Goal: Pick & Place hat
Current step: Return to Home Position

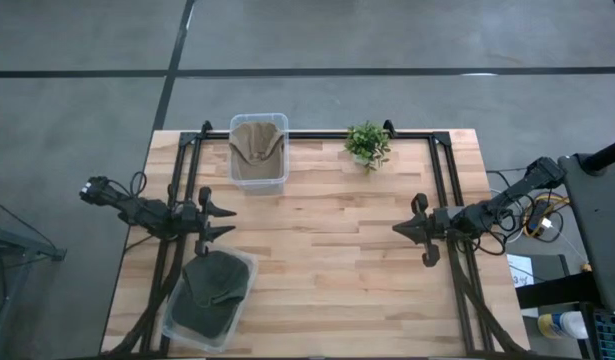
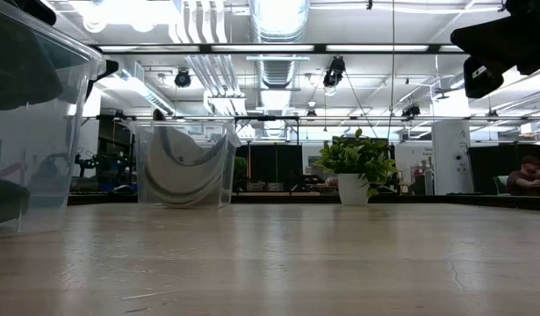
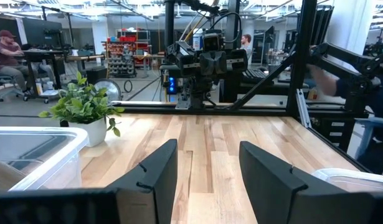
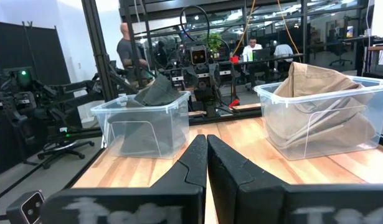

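A dark green hat (image 1: pixel 211 291) lies in a clear bin (image 1: pixel 247 268) at the table's near left; the right wrist view shows this green hat (image 4: pixel 155 92) sticking above its bin's rim. A tan hat (image 1: pixel 257 145) fills a second clear bin (image 1: pixel 283 182) at the far edge, also seen as the tan hat (image 4: pixel 316 87). My left gripper (image 1: pixel 227 220) hovers open just beyond the green hat's bin, pointing right. My right gripper (image 1: pixel 399 229) hovers shut at the table's right, pointing left. In the low view the tan hat's bin (image 2: pixel 183 165) stands far off.
A small potted plant (image 1: pixel 368 145) stands at the far edge, right of the tan hat's bin. Black frame rails (image 1: pixel 442 180) run along both sides. Bare wood (image 1: pixel 327 260) lies between the two grippers. People sit in the room beyond the table.
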